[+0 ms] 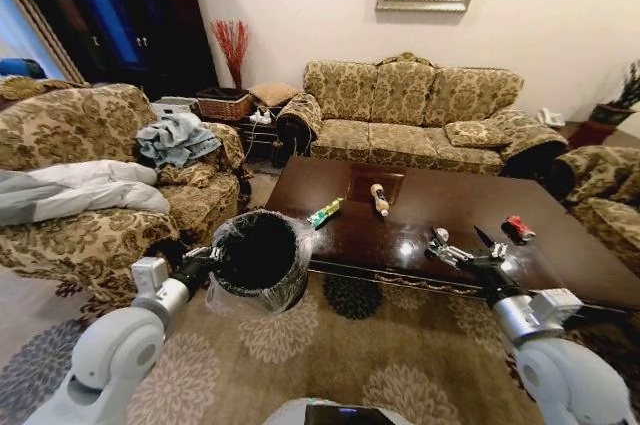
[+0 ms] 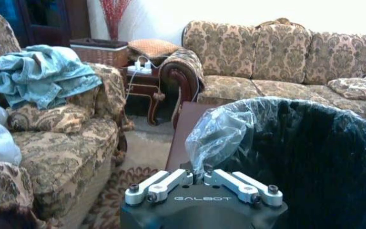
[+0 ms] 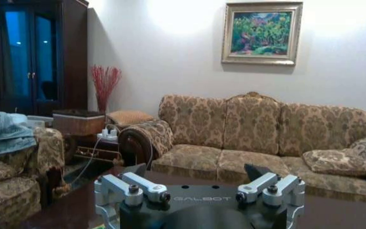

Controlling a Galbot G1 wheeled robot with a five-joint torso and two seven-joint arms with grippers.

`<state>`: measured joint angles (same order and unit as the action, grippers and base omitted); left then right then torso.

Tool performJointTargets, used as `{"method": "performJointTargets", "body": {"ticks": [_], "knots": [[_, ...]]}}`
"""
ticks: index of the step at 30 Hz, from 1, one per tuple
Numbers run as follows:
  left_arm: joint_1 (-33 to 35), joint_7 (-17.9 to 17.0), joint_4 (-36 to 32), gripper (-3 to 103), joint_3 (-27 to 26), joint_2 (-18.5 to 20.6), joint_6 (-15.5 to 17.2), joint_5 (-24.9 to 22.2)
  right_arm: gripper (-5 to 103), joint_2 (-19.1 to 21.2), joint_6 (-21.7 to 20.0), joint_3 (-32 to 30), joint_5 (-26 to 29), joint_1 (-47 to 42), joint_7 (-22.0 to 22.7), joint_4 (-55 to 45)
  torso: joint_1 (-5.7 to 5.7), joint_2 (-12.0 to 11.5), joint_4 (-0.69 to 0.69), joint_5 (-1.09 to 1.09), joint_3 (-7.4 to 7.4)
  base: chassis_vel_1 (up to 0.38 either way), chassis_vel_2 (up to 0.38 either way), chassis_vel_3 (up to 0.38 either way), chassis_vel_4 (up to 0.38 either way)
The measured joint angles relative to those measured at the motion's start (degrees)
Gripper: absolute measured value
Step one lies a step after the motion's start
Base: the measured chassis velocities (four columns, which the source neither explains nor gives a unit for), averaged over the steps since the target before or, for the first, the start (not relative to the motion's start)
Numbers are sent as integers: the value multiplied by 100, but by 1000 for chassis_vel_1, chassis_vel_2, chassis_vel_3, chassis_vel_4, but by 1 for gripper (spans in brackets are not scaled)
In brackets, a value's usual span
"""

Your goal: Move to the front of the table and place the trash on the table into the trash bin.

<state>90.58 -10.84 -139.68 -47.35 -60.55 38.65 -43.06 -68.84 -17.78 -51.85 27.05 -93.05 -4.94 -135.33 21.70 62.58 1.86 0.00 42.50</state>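
1. Head view: The table (image 1: 560, 245) is seen directly ahead, so the drive to its front is judged done and the clearing step is in hand. The trash bin (image 1: 258, 263) is held at its rim by the left gripper (image 1: 208, 258), just off the table's near left corner. On the tabletop lie a green-yellow wrapper (image 1: 325, 212), a tan bottle (image 1: 380, 199) near the inlay panel, and a red can (image 1: 516, 228) toward the right side. The right gripper (image 1: 467, 250) is poised above the near part of the table with its fingers spread and nothing between them; a silver can is the nearest item, with the red can a little beyond and to the right. The silver can is seen right beside the gripper's fingers.

2. Left wrist view: The left gripper (image 2: 203, 183) is shown with its fingers drawn together, pinching the crinkled clear liner (image 2: 218, 136) at the bin's rim. The black interior of the bin is seen just beyond; whether anything lies inside cannot be told.

3. Right wrist view: The right gripper (image 3: 199, 179) is seen with its jaws wide apart and empty, facing the far sofa (image 3: 253, 133) over the dark tabletop.

4. Next move, as judged: the open right gripper must be lowered and aligned over one item, likely the silver can, then closed on it, while the bin is kept steady within reach.
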Motion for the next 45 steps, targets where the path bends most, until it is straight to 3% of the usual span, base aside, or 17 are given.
{"method": "performJointTargets", "body": {"ticks": [39, 45], "knots": [[2, 44, 31, 3, 46, 11, -79, 52, 100, -134, 93, 16, -116, -48, 13, 1, 530, 1170, -1, 0, 639, -69, 69, 72, -68], [38, 149, 39, 3, 104, -55, -180, 122, 100, -137, -247, 285, 179, 84, 204, 221, 565, 1238, 0, 0, 677, -7, 7, 8, -9]]}}
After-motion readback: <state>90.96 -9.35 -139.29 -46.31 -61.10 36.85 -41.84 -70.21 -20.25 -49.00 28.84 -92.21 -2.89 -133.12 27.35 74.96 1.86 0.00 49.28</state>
